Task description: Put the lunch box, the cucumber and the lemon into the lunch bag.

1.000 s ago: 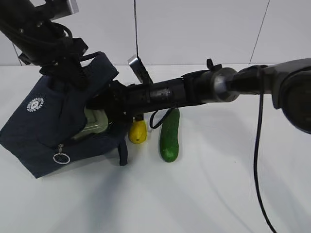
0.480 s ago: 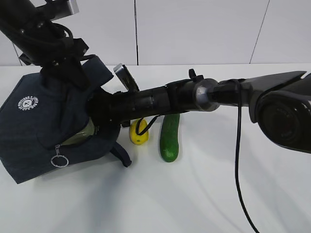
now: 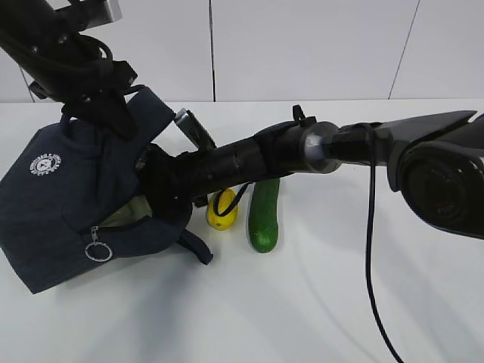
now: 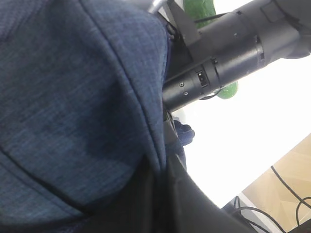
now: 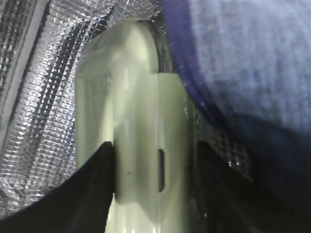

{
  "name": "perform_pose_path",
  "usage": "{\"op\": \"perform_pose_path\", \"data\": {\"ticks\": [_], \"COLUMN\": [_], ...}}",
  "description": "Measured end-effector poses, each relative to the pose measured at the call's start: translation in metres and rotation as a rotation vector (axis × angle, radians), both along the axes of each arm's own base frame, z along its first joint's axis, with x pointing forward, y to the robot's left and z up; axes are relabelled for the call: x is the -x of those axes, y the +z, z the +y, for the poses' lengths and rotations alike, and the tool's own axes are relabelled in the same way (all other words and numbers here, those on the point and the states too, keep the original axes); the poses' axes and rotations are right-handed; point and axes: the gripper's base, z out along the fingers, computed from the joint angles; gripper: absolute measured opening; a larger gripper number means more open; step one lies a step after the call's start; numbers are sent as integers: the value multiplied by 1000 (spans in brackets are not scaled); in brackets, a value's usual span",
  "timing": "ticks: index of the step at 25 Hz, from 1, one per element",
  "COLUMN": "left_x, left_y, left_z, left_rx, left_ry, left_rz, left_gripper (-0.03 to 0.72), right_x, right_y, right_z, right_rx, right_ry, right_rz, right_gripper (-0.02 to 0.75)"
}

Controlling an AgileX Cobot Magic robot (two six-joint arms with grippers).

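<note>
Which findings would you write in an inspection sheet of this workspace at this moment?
Surface: white table, bare in front.
Lunch bag: navy, tilted, mouth facing right, silver lining inside.
Lunch box: pale green lid, inside the bag mouth.
Lemon: on the table beside the bag, outside.
Cucumber: on the table right of the lemon, outside.
Clutter: nothing seen.
Left tool: hidden behind bag fabric; the arm holds up the bag top.
Right tool: shut on the lunch box inside the bag.
Cables: black cable hangs from the right arm.
Surroundings: white wall panels.
</note>
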Motion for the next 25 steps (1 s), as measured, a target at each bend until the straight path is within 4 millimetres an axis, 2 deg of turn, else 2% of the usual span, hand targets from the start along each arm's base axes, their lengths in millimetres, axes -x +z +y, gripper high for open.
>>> {"op": "perform_pose_path", "data": {"ticks": [10,13,19,22,25], "left_x": [-9,-9,-9,-9,-8], "left_y": [-26,-26,-26,-26,-26], "left_z": [-4,-5,-5,-5,-5], "left_rx": [-17,-18,-18,-18,-18], "left_ry": [-3,-6,-6,-7,-8], "left_rz": [64,65,67,67,69], "left_gripper": [6,6,6,5,5], "right_x": [1,2,5,6,2], "right_y": [-1,-2,0,0,9], "right_z": [0,-1,0,-1,-10], "right_rx": [16,20,11,13,38], "right_ry": [11,21,61,75,85], "right_rz": [-5,-6,1,9,-1], "right_gripper": [378,384,467,474,475]}}
